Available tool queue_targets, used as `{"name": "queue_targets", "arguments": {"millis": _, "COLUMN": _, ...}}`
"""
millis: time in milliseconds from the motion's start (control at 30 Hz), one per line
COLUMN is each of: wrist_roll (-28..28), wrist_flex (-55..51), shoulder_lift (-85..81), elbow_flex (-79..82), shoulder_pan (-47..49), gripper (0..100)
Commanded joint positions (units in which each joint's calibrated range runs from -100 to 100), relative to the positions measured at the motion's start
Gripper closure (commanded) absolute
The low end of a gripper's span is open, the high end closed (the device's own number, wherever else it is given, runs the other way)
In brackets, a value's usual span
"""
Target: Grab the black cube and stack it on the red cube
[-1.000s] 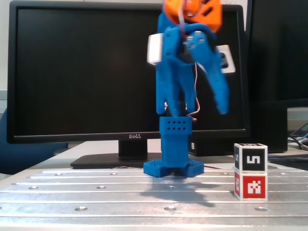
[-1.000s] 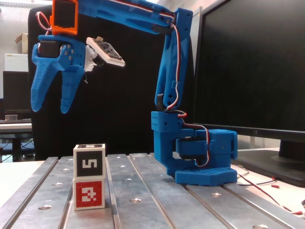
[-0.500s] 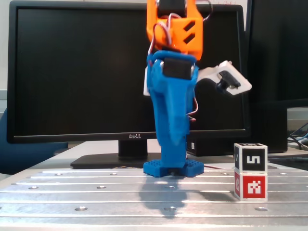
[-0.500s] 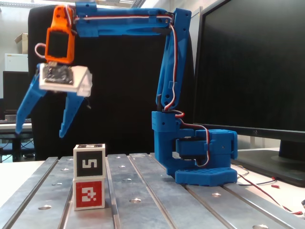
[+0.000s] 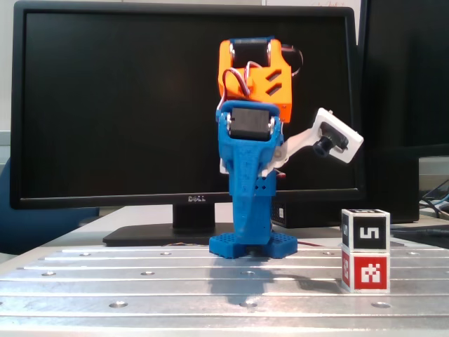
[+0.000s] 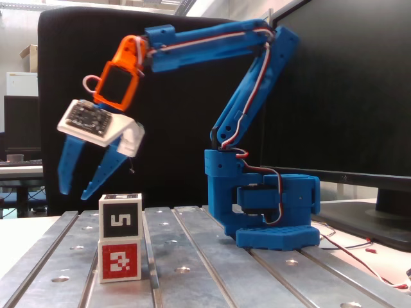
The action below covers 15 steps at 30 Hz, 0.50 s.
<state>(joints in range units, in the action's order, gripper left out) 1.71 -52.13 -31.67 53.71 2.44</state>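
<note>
Tool (image 6: 78,190): blue two-finger unit on orange wrist block, fingers only slightly apart, nothing between them; tips hang above and just left of the stack in the side-on fixed view, not touching it. In the front-on fixed view the tool (image 5: 247,210) is seen edge-on against the arm base (image 5: 253,242), so finger gap can't be read there. White camera module (image 5: 330,137) sticks out to the right of the wrist in that view.

Black cube (image 6: 120,219): sits squarely on top of red cube (image 6: 121,262), upright, edges aligned; "5"-like marker face toward camera in both fixed views (image 5: 366,230). Cubes have no long axis. Red cube (image 5: 366,271) rests flat on the surface (image 6: 212,269), a ribbed metal plate w/ screw holes.

Hidden/cut off: rear faces of both cubes; plate's near edge cropped by frame bottom in both fixed views.

Room: stack stands near the plate's left edge in the side-on view, well apart from arm base (image 6: 270,205). Monitor (image 5: 112,105) behind the arm.
</note>
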Motion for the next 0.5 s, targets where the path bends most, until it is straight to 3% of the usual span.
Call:
{"name": "queue_targets", "arguments": {"millis": 0, "wrist_roll": -0.65, "wrist_flex": 2.32, "shoulder_lift": -6.34, "elbow_flex": 4.13, "shoulder_pan": -0.49, "gripper": 98}}
{"name": "queue_targets", "arguments": {"millis": 467, "wrist_roll": -2.97, "wrist_flex": 3.77, "shoulder_lift": -32.49, "elbow_flex": 22.22, "shoulder_pan": -3.22, "gripper": 99}}
